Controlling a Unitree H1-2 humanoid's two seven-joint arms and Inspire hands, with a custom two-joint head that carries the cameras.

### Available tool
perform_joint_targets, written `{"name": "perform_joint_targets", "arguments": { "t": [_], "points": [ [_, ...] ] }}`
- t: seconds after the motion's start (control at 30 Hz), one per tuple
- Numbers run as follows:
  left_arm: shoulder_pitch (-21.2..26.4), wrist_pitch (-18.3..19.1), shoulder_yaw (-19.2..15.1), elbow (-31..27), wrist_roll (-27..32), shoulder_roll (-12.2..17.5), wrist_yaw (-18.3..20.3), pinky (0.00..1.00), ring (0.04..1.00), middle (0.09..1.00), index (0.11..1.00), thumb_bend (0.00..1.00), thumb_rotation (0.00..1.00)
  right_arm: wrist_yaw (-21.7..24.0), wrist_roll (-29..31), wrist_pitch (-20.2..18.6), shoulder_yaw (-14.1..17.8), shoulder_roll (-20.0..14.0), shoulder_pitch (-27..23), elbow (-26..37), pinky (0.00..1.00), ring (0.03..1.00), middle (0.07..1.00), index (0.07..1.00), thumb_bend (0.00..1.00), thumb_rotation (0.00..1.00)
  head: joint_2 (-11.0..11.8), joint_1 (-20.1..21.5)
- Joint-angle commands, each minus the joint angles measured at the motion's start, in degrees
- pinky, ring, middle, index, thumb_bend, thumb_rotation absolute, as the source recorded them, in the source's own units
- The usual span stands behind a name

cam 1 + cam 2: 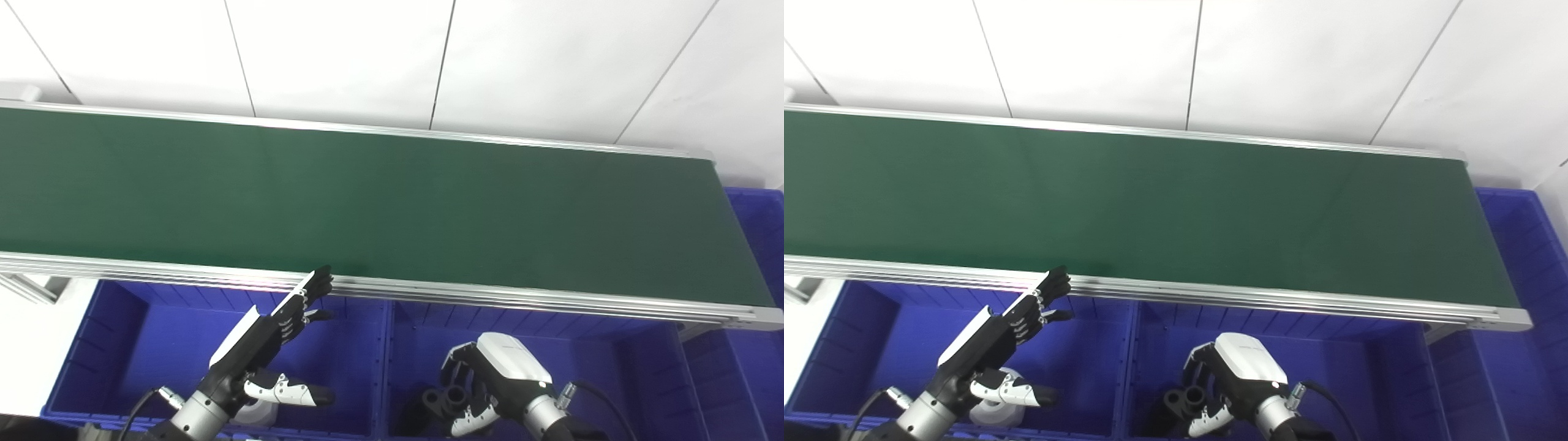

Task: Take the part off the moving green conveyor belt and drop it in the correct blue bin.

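Note:
The green conveyor belt point(392, 202) runs across the view with no part on it. My right hand point(490, 380) is low over the right blue bin point(612, 367), its fingers curled beside a black part point(446, 399) with round holes, which lies in the bin, not held. My left hand point(275, 343) is open and empty, fingers stretched up toward the belt's near rail, above the left blue bin point(122, 343). A white round part point(995, 413) lies in the left bin under the left hand.
The belt's aluminium near rail point(490, 297) overhangs the back of both bins. A divider wall point(386, 367) separates the two bins. Another blue bin point(759, 245) stands past the belt's right end. White wall panels are behind.

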State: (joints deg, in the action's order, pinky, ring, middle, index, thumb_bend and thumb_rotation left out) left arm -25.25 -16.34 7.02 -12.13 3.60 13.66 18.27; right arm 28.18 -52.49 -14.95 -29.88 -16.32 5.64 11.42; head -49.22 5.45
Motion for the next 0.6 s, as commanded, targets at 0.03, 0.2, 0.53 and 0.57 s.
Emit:
{"name": "perform_joint_targets", "arguments": {
  "t": [0.03,0.2,0.53,0.57],
  "points": [
    [0.1,0.0,-0.4,-2.3,0.5,0.6,-0.4,0.85,0.988,1.000,1.000,0.71,0.35,-1.7,-0.8,0.6,0.1,0.1,-0.3,1.3,0.64,0.760,0.757,0.704,0.60,0.02,-0.1,-0.1],
    [-0.1,1.1,-0.4,-3.1,0.3,0.6,-0.5,0.84,0.986,1.000,1.000,0.71,0.36,-3.8,-0.1,-0.3,1.8,1.9,1.7,4.5,0.75,0.883,0.902,0.869,0.62,0.16,-0.2,-0.4],
    [-0.7,1.0,-0.6,-3.5,0.4,1.1,-0.3,0.84,0.985,1.000,1.000,0.71,0.37,-12.3,8.5,1.8,8.2,9.0,10.6,16.1,0.83,0.929,0.954,0.942,0.64,0.26,-0.2,-1.0],
    [-0.8,1.1,-0.6,-3.6,0.3,1.1,-0.3,0.84,0.985,1.000,1.000,0.71,0.37,-12.8,9.8,2.0,8.6,9.6,11.3,16.7,0.83,0.928,0.953,0.941,0.64,0.27,-0.1,-1.0]
  ]
}}
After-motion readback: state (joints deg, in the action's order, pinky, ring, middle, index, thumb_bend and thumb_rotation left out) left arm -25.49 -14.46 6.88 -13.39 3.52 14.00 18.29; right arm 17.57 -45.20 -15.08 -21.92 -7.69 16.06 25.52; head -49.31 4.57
